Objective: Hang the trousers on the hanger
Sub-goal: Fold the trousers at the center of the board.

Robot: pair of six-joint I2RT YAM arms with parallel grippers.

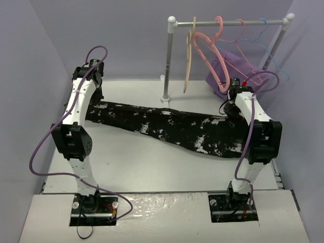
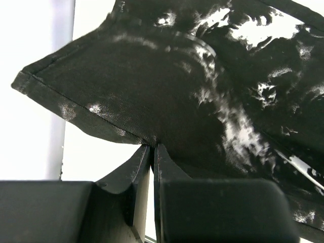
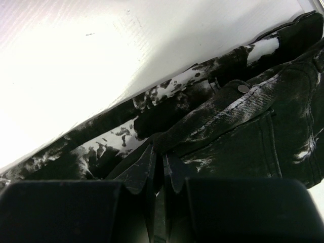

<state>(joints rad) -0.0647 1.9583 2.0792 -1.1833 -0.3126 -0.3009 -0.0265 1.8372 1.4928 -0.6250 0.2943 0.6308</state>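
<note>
Trousers [image 1: 177, 126]: stretched out across the white worktop [image 1: 152, 167], running from the far left to the middle right. They are black with white blotches, and most of their length lies flat.
Left end effector [image 2: 153, 148]: closed, with its two fingers pinching the edge of the trousers just beside the stitched leg hem. In the left wrist view the cloth fans out from the grip.
Right end effector [image 3: 161, 152]: closed on a fold of the trousers at the waist end, near a pocket seam and a small metal rivet [image 3: 243, 88].
Hanger [image 1: 188, 61]: beige, hooked on the rail of the garment rack [image 1: 228, 23] at the far edge of the worktop. It hangs at the left end of the row, well apart from the trousers and from both arms.
Thick pink hanger [image 1: 210, 55]: on the same rail, just right of the beige one.
Thin wire hangers: one pink [image 1: 248, 50] and one blue [image 1: 273, 50], further right on the rail.
Purple cloth [image 1: 230, 68]: hangs below the rail behind the right arm.
</note>
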